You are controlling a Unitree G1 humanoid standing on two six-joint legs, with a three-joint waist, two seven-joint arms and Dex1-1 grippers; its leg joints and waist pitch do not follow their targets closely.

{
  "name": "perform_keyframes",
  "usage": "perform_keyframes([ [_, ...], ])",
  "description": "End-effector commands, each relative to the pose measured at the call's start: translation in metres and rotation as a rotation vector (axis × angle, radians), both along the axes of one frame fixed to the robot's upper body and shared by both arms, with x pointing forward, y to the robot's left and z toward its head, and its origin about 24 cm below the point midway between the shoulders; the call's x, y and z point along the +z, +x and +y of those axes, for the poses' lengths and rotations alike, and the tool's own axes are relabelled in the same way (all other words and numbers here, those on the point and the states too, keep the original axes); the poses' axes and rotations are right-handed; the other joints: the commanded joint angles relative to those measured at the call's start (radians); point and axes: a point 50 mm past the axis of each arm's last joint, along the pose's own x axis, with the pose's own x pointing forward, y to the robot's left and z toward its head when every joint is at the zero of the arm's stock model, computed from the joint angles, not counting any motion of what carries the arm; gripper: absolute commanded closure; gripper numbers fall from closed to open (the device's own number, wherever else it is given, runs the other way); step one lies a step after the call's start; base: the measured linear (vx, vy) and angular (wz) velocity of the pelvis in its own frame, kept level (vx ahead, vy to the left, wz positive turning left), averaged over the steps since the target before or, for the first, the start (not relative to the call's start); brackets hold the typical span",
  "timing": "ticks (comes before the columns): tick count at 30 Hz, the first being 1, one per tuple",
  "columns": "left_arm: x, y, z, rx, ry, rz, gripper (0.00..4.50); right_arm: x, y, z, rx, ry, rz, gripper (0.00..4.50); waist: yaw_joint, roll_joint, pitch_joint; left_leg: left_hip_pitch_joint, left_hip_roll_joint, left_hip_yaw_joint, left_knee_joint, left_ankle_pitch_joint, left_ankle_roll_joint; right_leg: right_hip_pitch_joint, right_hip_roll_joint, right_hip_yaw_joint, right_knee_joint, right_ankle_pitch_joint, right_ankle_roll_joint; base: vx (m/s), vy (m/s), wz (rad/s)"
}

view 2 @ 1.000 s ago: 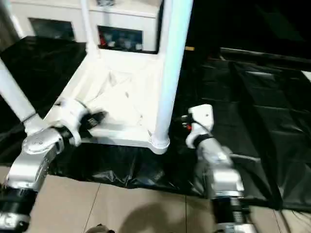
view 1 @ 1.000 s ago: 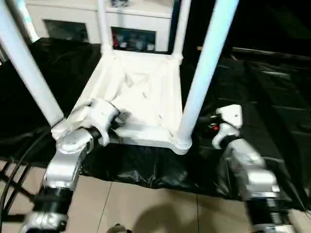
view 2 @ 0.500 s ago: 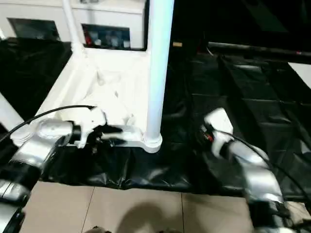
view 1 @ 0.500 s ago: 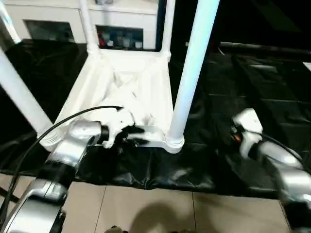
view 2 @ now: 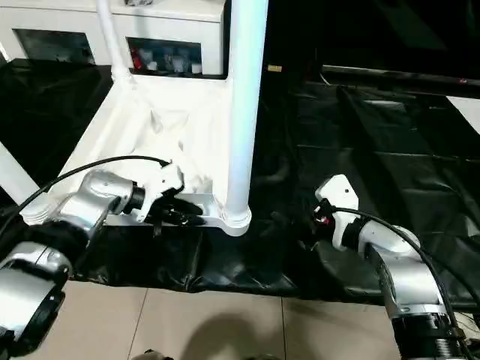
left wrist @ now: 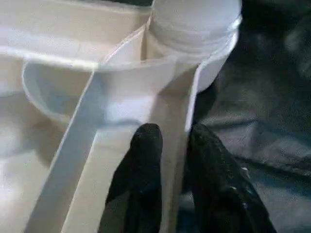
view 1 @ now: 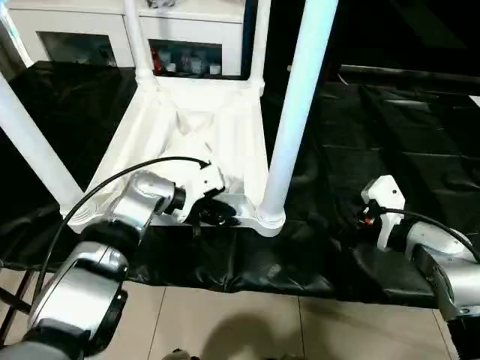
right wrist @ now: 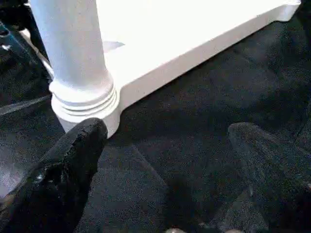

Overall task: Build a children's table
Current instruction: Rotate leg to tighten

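Observation:
The children's table (view 1: 196,124) lies upside down on black cloth, its four white legs standing up from the corner sockets. The near right leg (view 1: 296,112) rises from the near right socket (view 1: 270,220). My left gripper (left wrist: 172,133) is shut on the thin near rim of the table top, right beside that socket. One black finger (left wrist: 146,150) is inside the rim and the other is outside it. My right gripper (right wrist: 170,160) stands open over the black cloth to the right of that leg, with nothing between its fingers.
The black-draped table (view 1: 390,112) stretches away to the right and behind. A white glass-door cabinet (view 1: 75,34) stands at the back. Tiled floor (view 1: 225,322) shows below the table's front edge. A black cable (view 1: 112,184) loops over my left forearm.
My left gripper has slid along the near rim to the near right socket. My right gripper has drawn away from the near right leg, to the right.

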Motion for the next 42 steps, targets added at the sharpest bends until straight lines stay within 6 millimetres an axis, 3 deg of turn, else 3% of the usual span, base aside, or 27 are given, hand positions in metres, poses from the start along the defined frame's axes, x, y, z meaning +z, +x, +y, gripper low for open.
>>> perform_keyframes([
  [1, 0.001, 0.004, 0.003, 0.021, 0.043, -0.025, 3.83, -0.001, 0.001, -0.002, 0.007, -0.009, -0.003, 0.00, 0.004, 0.005, -0.071, 0.014, 0.064, -0.032, -0.073, -0.157, 0.063, 0.058, -0.101, 0.056, -0.079, -0.173, -0.251, 0.000, 0.000, 0.00],
  [7, 0.002, 0.004, 0.004, -0.005, 0.048, -0.012, 4.23, -0.013, 0.003, -0.008, 0.003, -0.009, 0.013, 0.00, 0.001, 0.002, -0.068, 0.013, 0.062, -0.033, -0.073, -0.184, 0.057, 0.057, -0.102, 0.054, -0.089, -0.257, -0.228, 0.000, 0.000, 0.00],
  [9, 0.002, 0.005, 0.004, 0.001, 0.043, -0.006, 4.28, -0.015, 0.003, -0.008, 0.013, -0.003, 0.016, 0.00, 0.000, 0.002, -0.070, 0.011, 0.061, -0.032, -0.073, -0.175, 0.061, 0.058, -0.101, 0.054, -0.088, -0.247, -0.229, 0.000, 0.000, 0.00],
  [10, 0.003, 0.004, 0.006, 0.016, 0.029, 0.014, 4.33, -0.017, 0.003, -0.007, 0.027, 0.003, 0.017, 0.00, -0.002, 0.010, -0.072, 0.008, 0.063, -0.035, -0.073, -0.159, 0.065, 0.060, -0.102, 0.053, -0.081, -0.206, -0.244, 0.000, 0.000, 0.00],
  [11, 0.003, 0.004, 0.006, 0.019, 0.025, 0.019, 4.38, -0.017, 0.003, -0.007, 0.031, 0.004, 0.016, 0.00, -0.005, 0.006, -0.073, 0.008, 0.064, -0.034, -0.073, -0.156, 0.067, 0.061, -0.101, 0.053, -0.079, -0.189, -0.248, 0.000, 0.000, 0.00],
  [15, -0.003, 0.000, 0.003, 0.082, -0.039, 0.076, 4.49, -0.025, 0.006, 0.011, 0.096, 0.038, 0.008, 0.00, -0.012, 0.005, -0.075, 0.006, 0.064, -0.032, -0.070, -0.135, 0.085, 0.063, -0.103, 0.054, -0.072, -0.125, -0.280, 0.000, 0.000, 0.00],
  [19, -0.009, -0.007, -0.013, 0.147, -0.135, 0.075, 4.49, -0.029, 0.011, 0.035, 0.187, 0.053, 0.004, 0.00, -0.022, 0.005, -0.075, 0.006, 0.067, -0.031, -0.068, -0.133, 0.103, 0.060, -0.102, 0.052, -0.071, -0.130, -0.301, 0.000, 0.000, 0.00],
  [24, -0.019, -0.018, -0.020, 0.110, -0.101, 0.038, 4.49, -0.036, 0.020, 0.049, 0.238, -0.012, -0.005, 0.00, -0.024, -0.007, -0.069, 0.008, 0.063, -0.027, -0.069, -0.158, 0.094, 0.052, -0.098, 0.053, -0.086, -0.266, -0.248, 0.000, 0.000, 0.00],
  [25, -0.020, -0.020, -0.021, 0.099, -0.095, 0.028, 4.49, -0.036, 0.022, 0.051, 0.240, -0.015, -0.010, 0.00, -0.024, -0.003, -0.069, 0.008, 0.063, -0.028, -0.069, -0.159, 0.092, 0.052, -0.099, 0.054, -0.083, -0.274, -0.244, 0.000, 0.000, 0.00],
  [30, -0.023, -0.024, -0.014, 0.113, -0.053, -0.008, 4.49, -0.018, 0.026, 0.057, 0.270, -0.032, -0.073, 0.00, -0.026, -0.009, -0.070, 0.004, 0.065, -0.029, -0.072, -0.130, 0.105, 0.052, -0.097, 0.056, -0.077, -0.247, -0.220, 0.000, 0.000, 0.00],
  [32, -0.022, -0.027, -0.012, 0.105, -0.047, -0.007, 4.49, 0.005, 0.029, 0.056, 0.280, -0.022, -0.121, 0.00, -0.026, -0.013, -0.069, 0.004, 0.065, -0.029, -0.073, -0.130, 0.112, 0.052, -0.096, 0.057, -0.076, -0.244, -0.213, 0.000, 0.000, 0.00],
  [35, -0.022, -0.031, -0.009, 0.078, -0.032, 0.010, 4.49, 0.023, 0.030, 0.058, 0.300, -0.010, -0.157, 0.00, -0.024, -0.008, -0.069, 0.007, 0.067, -0.029, -0.074, -0.123, 0.113, 0.049, -0.096, 0.058, -0.075, -0.251, -0.202, 0.000, 0.000, 0.00],
  [38, -0.022, -0.032, -0.007, 0.065, -0.017, 0.011, 4.49, 0.027, 0.029, 0.061, 0.312, -0.013, -0.171, 0.00, -0.026, -0.010, -0.069, 0.008, 0.064, -0.028, -0.075, -0.140, 0.099, 0.046, -0.096, 0.059, -0.080, -0.262, -0.203, 0.000, 0.000, 0.00],
  [42, -0.021, -0.032, -0.005, 0.062, -0.006, 0.006, 4.49, 0.022, 0.025, 0.070, 0.358, -0.032, -0.137, 0.00, -0.026, -0.001, -0.069, 0.009, 0.066, -0.029, -0.077, -0.145, 0.088, 0.046, -0.094, 0.059, -0.079, -0.238, -0.213, 0.000, 0.000, 0.00],
])
